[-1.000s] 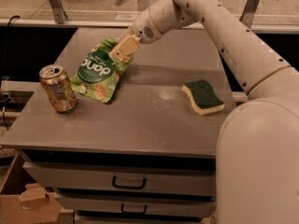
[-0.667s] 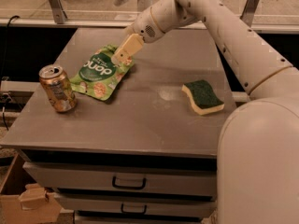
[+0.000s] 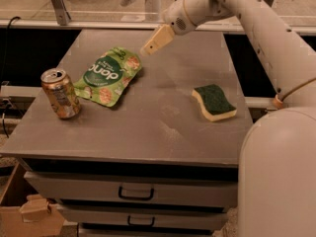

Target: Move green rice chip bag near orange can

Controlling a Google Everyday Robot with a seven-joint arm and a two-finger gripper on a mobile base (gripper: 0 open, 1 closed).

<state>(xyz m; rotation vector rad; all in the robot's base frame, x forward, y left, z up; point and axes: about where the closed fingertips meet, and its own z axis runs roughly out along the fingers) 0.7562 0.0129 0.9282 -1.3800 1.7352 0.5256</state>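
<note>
- Lying flat on the table (image 3: 163, 132) in the camera view, the green rice chip bag (image 3: 108, 76) sits just beside the orange can (image 3: 60, 93), at the can's two o'clock.
- The gripper (image 3: 157, 39) hangs at the bag's two o'clock, clear of it; whether it is open or closed I cannot tell.
- By my judgement the placing looks done, and only pulling the arm away is left.

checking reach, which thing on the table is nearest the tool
The green rice chip bag; the tool hovers by its far corner, while orange can and sponge lie farther.
</note>
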